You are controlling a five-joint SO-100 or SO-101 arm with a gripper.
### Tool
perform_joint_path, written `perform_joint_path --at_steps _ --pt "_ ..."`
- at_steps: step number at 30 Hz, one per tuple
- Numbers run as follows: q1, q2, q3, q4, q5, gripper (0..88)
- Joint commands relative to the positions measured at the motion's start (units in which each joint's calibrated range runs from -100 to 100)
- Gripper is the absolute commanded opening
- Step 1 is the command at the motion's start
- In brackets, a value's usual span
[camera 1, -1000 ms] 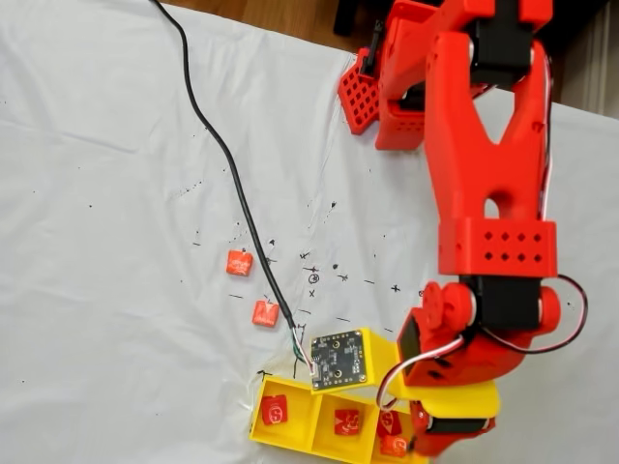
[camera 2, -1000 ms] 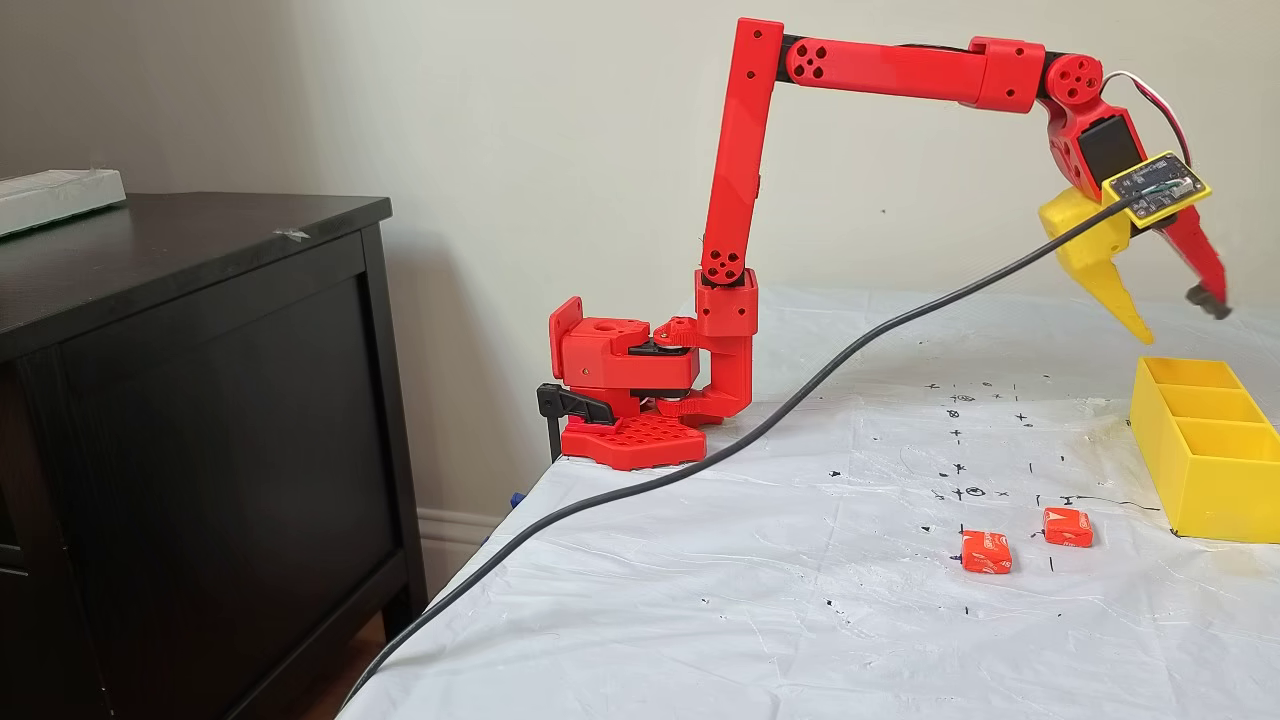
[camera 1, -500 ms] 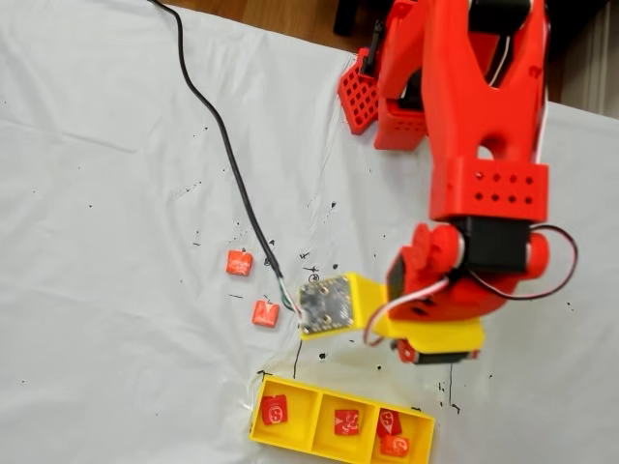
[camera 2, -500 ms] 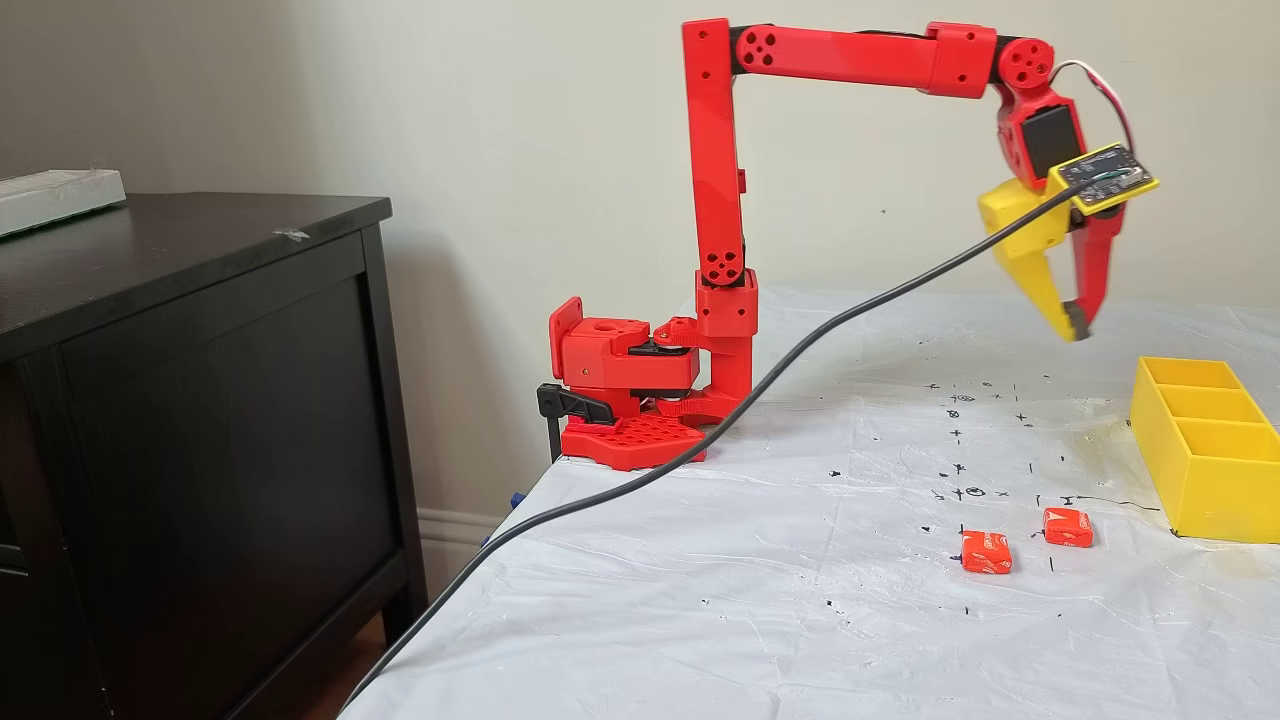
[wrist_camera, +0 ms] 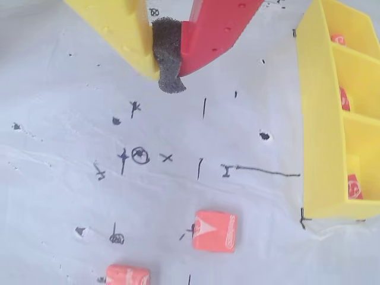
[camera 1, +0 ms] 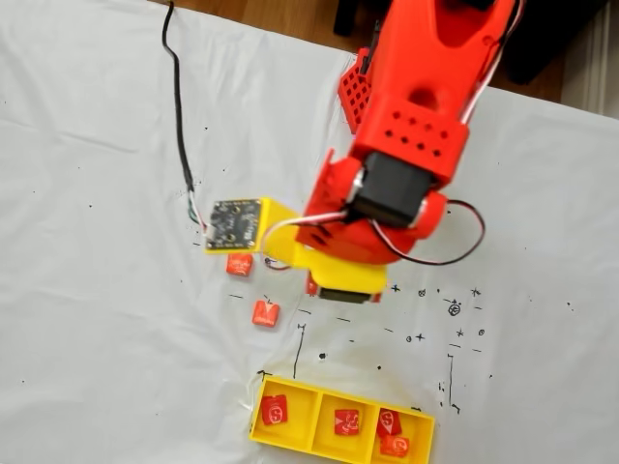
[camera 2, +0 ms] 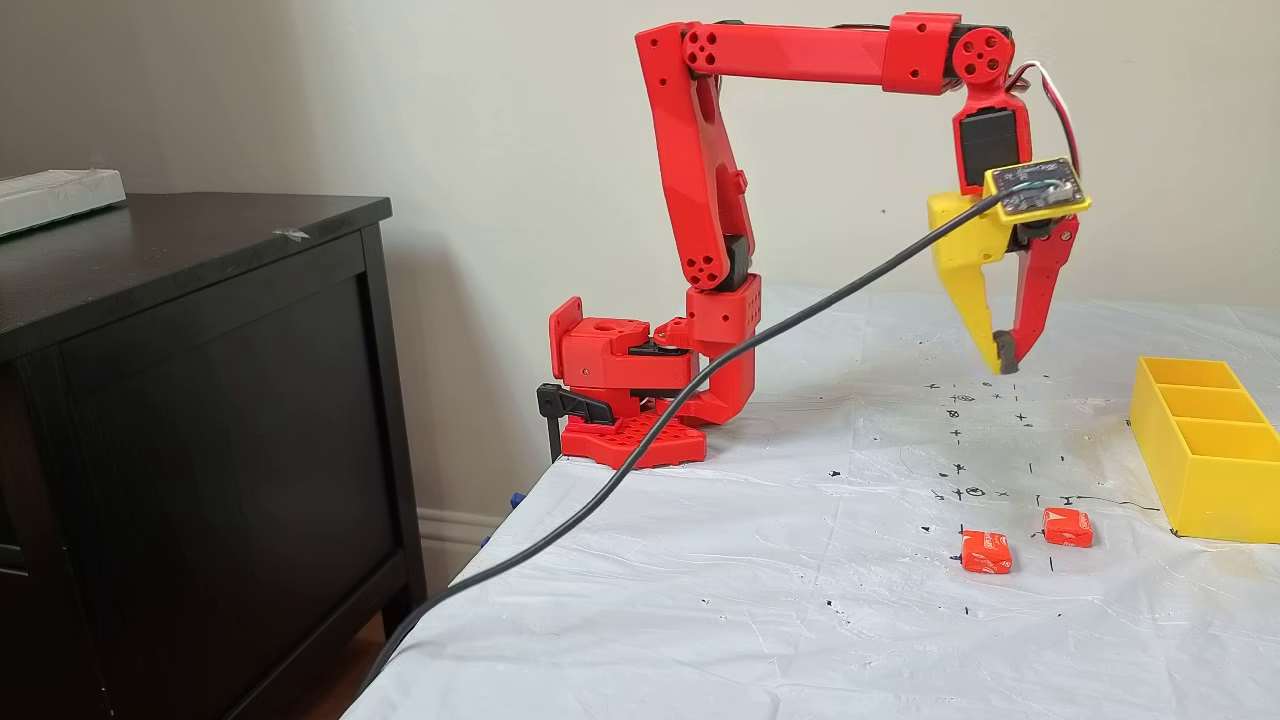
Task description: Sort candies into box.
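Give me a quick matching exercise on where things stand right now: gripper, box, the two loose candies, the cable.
Things:
1. gripper
2. box
3. two loose candies
4. black cable

States:
A. lying on the white sheet, outside the box
B. shut and empty, up above the table
C. hanging from the wrist camera board down past the table edge
D. holding four candies across three sections

Pairs: 1-B, 2-D, 3-A, 4-C

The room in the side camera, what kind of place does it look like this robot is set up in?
Probably a room at home, not a lab. A dark wooden cabinet stands against a plain painted wall with a baseboard, and the arm's base is clamped to a table under a wrinkled white sheet marked in pen.
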Motion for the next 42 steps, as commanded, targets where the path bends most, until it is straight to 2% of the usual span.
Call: perform_joint_path --at_steps 1,7,20,28,42 --pt "2.80 -1.48 -1.53 -0.60 2.30 0.2" --pt "6.79 6.58 -9.91 0.30 4.15 0.2" --pt "9.87 17.86 -20.28 1.53 6.35 1.6" --pt "11.32 20.83 -21.56 1.94 7.91 23.6" --pt "11.68 26.43 -22.47 1.04 11.62 28.5"
